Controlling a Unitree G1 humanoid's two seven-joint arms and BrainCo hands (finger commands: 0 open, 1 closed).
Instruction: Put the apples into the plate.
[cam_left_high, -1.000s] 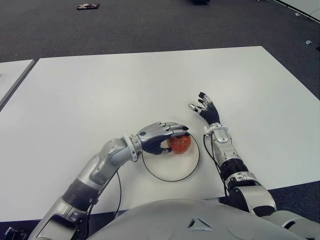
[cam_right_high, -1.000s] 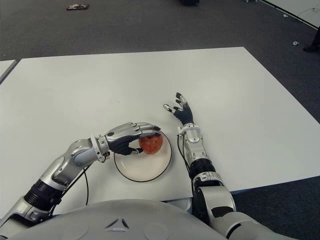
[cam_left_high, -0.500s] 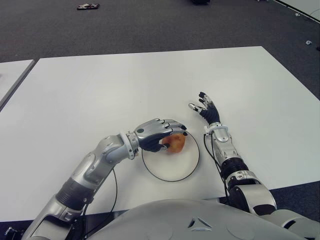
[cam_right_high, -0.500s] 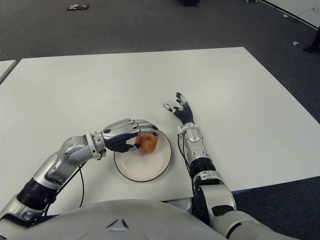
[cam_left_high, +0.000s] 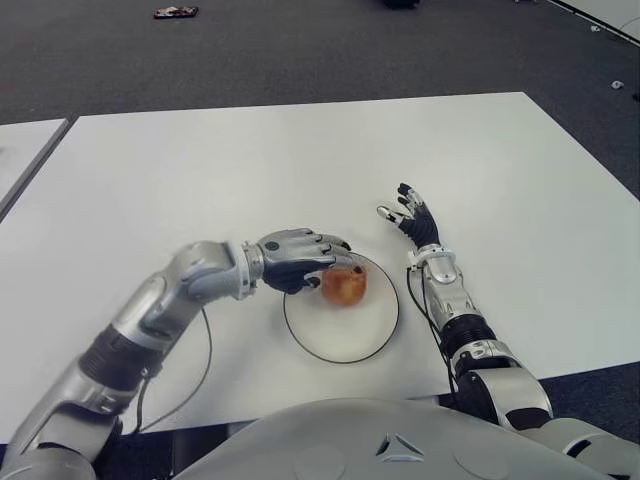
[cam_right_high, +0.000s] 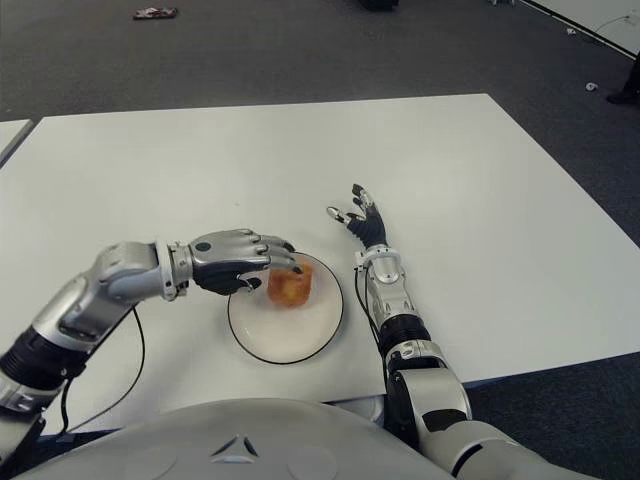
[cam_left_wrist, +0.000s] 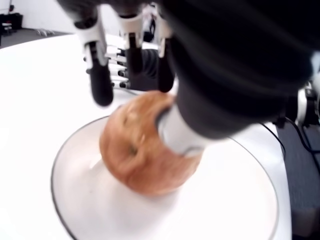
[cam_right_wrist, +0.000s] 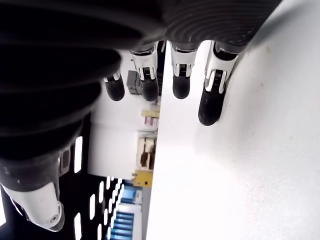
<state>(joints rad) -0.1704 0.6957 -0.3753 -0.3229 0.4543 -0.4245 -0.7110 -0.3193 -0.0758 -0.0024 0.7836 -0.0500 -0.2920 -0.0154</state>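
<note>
The apple sits in the plate near the worktop's front edge — likely just set down. The left hand arches over it, fingers loosened, thumb just clear of it, not gripping. The right hand shows beside the plate's right, fingers spread — empty.

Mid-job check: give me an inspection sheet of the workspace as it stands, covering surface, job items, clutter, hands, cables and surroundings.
Surface: white table, bare apart from the items below.
Job's things: one apple sits inside the white plate, toward its far rim.
Clutter: nothing seen on the table.
Hands: left hand over the plate's left rim, thumb just clear of the apple, fingers open above it; right hand open, idle, right of the plate.
Cables: black cable hangs along the left forearm.
Surroundings: dark carpet; a small object lies on it.
</note>
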